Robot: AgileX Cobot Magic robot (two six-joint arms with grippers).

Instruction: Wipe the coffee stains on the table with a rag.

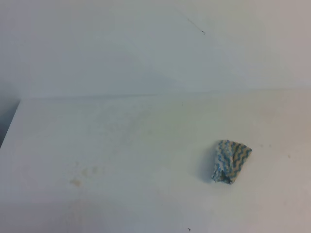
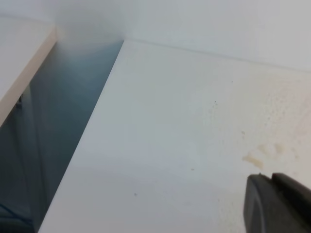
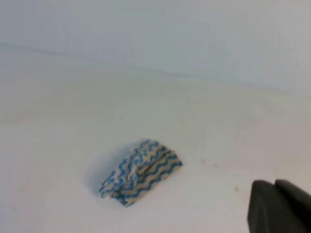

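Where the right gripper (image 3: 279,206) shows as a dark block at the lower right corner of the right wrist view, the rag (image 3: 141,172) lies ahead of it and to its left, apart from it, flat on the table (image 3: 58,126). The cloth is folded into a small bundle with blue, white and yellowish zigzag stripes, one end bunched and casting a soft shadow on its far-left side. Nothing touches it. From the exterior high view the rag (image 1: 232,161) sits alone on the right half of the table (image 1: 146,145), and neither gripper appears there.

The coffee stains (image 2: 265,153) lie just ahead of the left gripper (image 2: 277,204), which shows only as a dark block at the lower right corner of the left wrist view. They read as a few pale tan patches with fine specks scattered beyond them. In the exterior high view the same coffee stains (image 1: 82,177) are faint tan marks on the left half of the table, well apart from the rag.

Whether either gripper is clenched or released cannot be told: only the dark edge of each is in frame, and neither holds anything visible.

To the left gripper's left, the table (image 2: 146,145) ends at a straight edge, with a dark gap (image 2: 63,121) beyond it and a white wall (image 2: 218,24) behind.
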